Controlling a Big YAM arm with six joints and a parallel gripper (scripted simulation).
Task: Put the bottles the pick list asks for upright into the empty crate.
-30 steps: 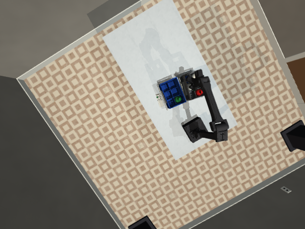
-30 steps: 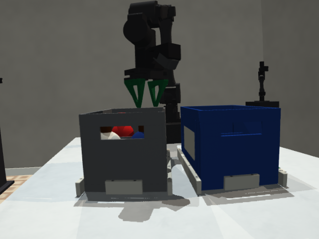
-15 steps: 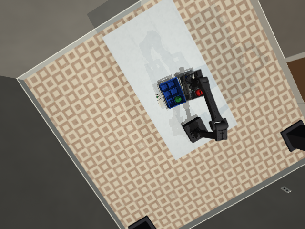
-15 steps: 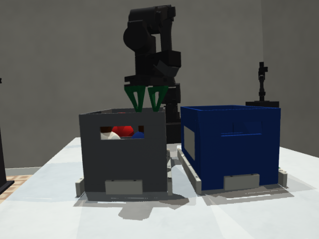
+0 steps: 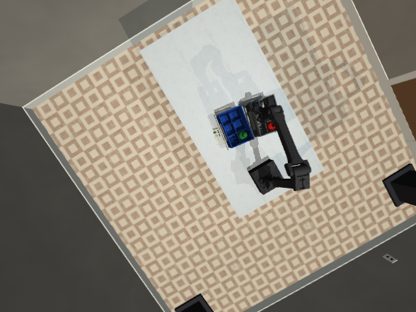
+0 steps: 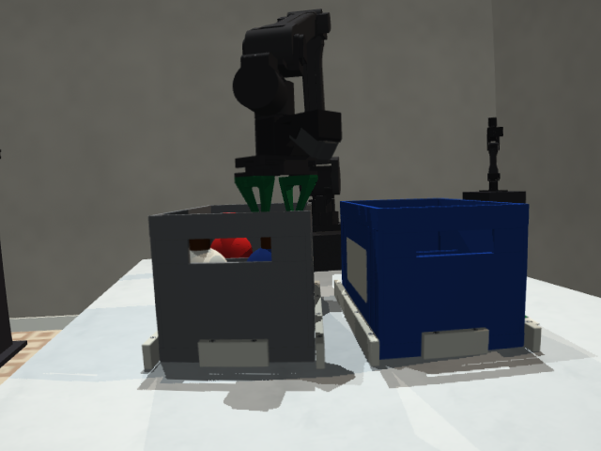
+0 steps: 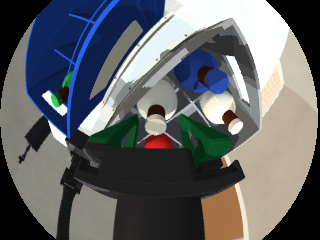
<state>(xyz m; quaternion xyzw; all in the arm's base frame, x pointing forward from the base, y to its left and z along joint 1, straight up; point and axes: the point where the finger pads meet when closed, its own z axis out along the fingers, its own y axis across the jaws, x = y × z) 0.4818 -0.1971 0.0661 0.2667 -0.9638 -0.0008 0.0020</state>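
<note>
1. The hand points straight down at the grey crate's rim, fingers parted, grasping nothing.
2. The red bottle stands upright in that crate, cap up, off to the side of the fingers.

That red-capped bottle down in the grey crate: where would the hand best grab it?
Probably by the neck under the red cap, coming straight down from above. The bottle stands upright inside the grey crate, boxed in by walls and neighbouring bottles, so only its top is reachable. The open hand hangs off to one side of it.
</note>
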